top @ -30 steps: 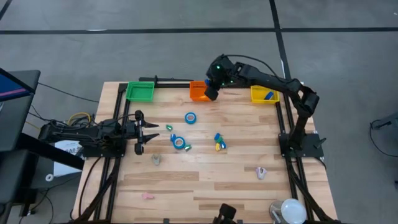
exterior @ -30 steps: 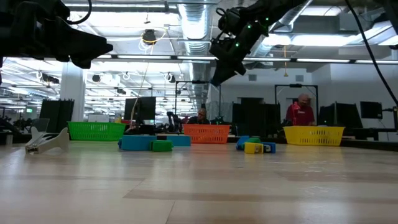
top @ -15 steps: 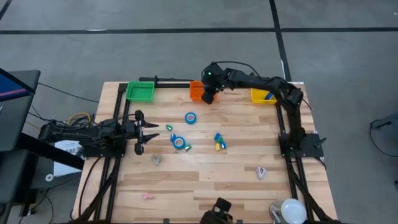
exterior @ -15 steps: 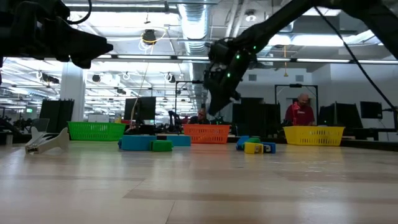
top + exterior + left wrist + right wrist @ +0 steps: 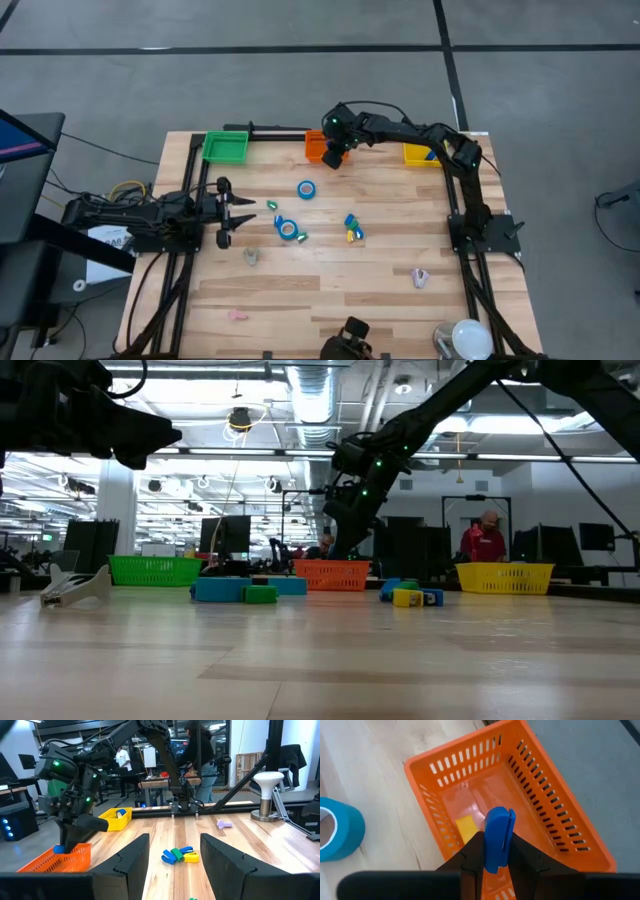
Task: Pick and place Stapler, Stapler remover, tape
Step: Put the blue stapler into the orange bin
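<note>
In the right wrist view my right gripper (image 5: 497, 855) is shut on a small blue stapler above the orange bin (image 5: 555, 810). From above, this gripper (image 5: 332, 155) hangs over that bin (image 5: 315, 150) at the table's far edge. Two blue tape rolls (image 5: 306, 189) (image 5: 287, 228) lie flat on the wood mid-table. Small blue-yellow-green staplers (image 5: 352, 228) lie to their right. Pale stapler removers (image 5: 252, 256) (image 5: 421, 277) sit nearer the front. My left gripper (image 5: 238, 210) waits open by the left edge. My right gripper pinches the stapler, its blue end (image 5: 496, 820) sticking out past the fingertips (image 5: 472, 852). The fingers point down at a slant over the orange bin. The stapler is lifted clear above the bin's floor.
A green bin (image 5: 226, 147) and a yellow bin (image 5: 424, 153) with a blue item inside flank the orange one along the far edge. A yellow piece (image 5: 466, 827) lies in the orange bin. Another stapler remover (image 5: 237, 315) sits near the front left. Bare wood lies across the front.
My right gripper, still shut on the blue stapler, has moved a little toward the table's left and come down toward the orange bin, while the arm has folded closer to the far edge. Nothing on the table has moved.
</note>
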Controlling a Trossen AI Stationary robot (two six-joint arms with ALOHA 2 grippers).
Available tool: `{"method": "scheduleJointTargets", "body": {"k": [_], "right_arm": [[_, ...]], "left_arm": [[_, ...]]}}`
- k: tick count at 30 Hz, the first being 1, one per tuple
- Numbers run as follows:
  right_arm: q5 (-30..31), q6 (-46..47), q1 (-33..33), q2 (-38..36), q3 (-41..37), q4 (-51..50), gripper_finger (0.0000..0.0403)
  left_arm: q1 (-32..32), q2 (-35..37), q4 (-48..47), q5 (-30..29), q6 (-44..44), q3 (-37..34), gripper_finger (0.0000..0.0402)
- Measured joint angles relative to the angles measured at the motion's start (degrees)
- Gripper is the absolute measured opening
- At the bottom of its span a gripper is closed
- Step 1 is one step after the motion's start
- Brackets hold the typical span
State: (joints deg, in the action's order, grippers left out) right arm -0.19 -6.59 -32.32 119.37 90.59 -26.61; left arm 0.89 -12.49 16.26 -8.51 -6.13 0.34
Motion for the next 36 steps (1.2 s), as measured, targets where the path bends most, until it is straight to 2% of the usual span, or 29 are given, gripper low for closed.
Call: {"method": "scheduleJointTargets", "body": {"k": [10,19,23,31,36], "right_arm": [[0.00,0.02,0.09,0.00,0.00,0.13,0.0063],[0.00,0.18,0.09,0.00,0.00,0.08,0.0093],[0.01,0.18,0.09,0.00,0.00,0.04,0.0122],[0.17,1.05,0.07,-0.05,0.00,-0.45,0.0211],[0.16,0.64,0.09,-2.10,0.00,-1.67,0.0240]], "left_arm": [[0.00,0.00,0.48,0.00,0.00,0.00,0.0168],[0.01,0.00,0.74,0.00,0.00,0.00,0.0168],[0.02,0.00,0.80,0.00,0.00,0.00,0.0168],[0.02,0.00,1.02,0.00,0.00,0.00,0.0168],[0.01,0.00,1.02,0.00,0.00,0.00,0.0168]]}}
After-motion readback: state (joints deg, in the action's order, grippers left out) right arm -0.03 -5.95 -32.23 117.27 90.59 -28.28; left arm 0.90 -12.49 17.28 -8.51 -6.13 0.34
